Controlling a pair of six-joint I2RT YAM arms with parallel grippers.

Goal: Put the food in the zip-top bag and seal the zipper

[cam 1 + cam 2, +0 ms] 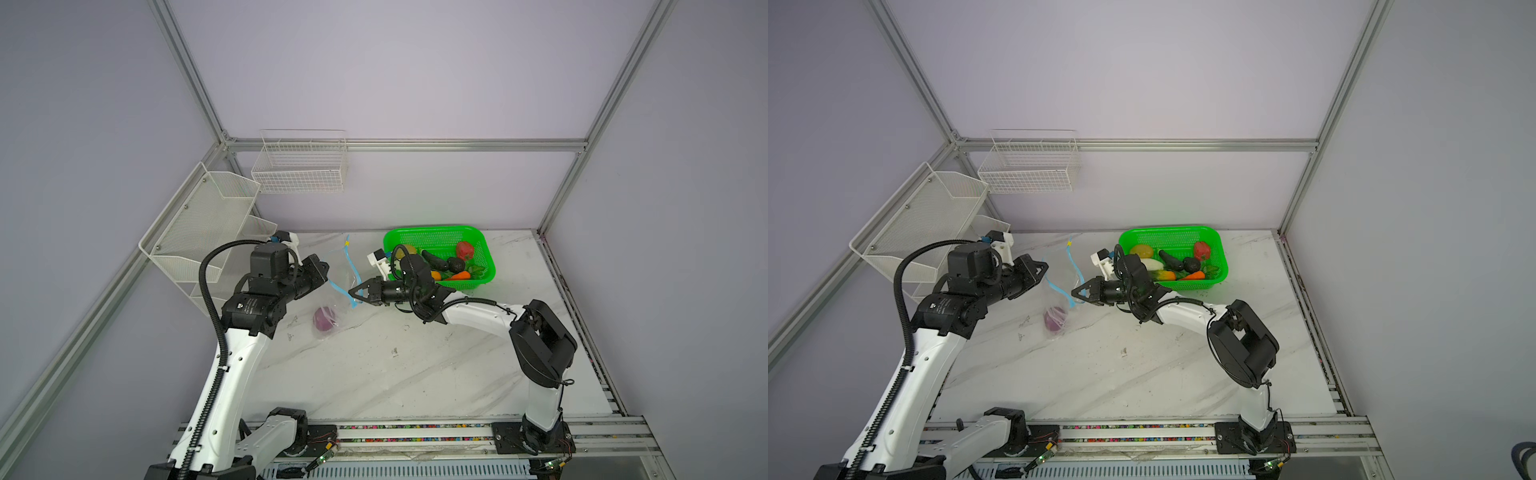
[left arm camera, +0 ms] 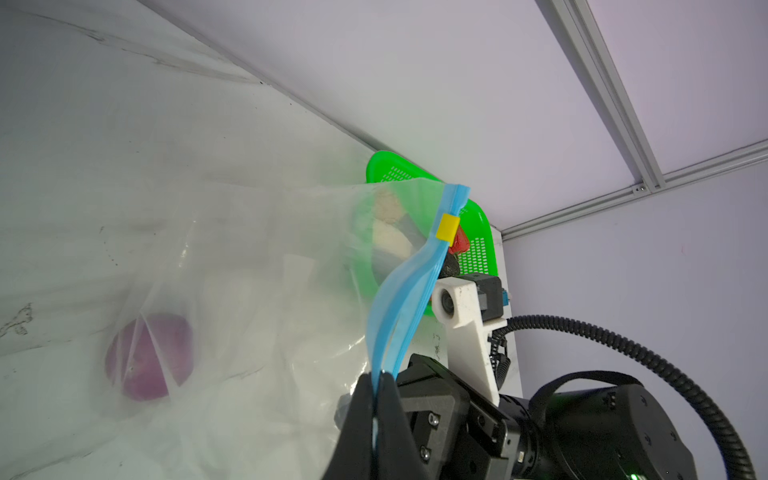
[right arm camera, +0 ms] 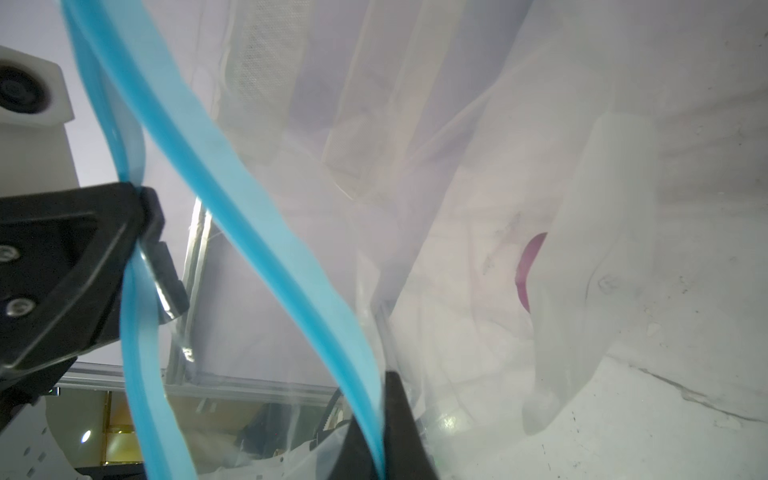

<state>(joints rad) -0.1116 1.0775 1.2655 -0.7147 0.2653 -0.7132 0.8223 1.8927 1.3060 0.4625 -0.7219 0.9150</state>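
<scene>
The clear zip-top bag (image 1: 337, 272) (image 1: 1059, 270) stands between my two grippers with its bottom on the marble table. A purple onion (image 1: 324, 320) (image 2: 147, 357) lies inside at the bottom. The light blue zipper (image 1: 355, 272) (image 2: 409, 291) is parted into two lips, with its yellow slider (image 1: 347, 242) (image 2: 447, 227) at the far end. My left gripper (image 1: 325, 270) (image 2: 376, 386) is shut on one lip. My right gripper (image 1: 352, 293) (image 3: 382, 415) is shut on the other. More food lies in the green basket (image 1: 440, 232): potato (image 1: 1141, 250), white oblong (image 1: 1152, 264), eggplant (image 1: 1170, 259), red pepper (image 1: 1201, 250), carrot (image 1: 1196, 275).
White mesh racks (image 1: 199, 224) stand against the left wall close behind the left arm. A white wire basket (image 1: 301, 166) hangs on the back wall. The green basket sits just behind the right arm's wrist. A metal rail (image 1: 415, 432) runs along the table's front edge.
</scene>
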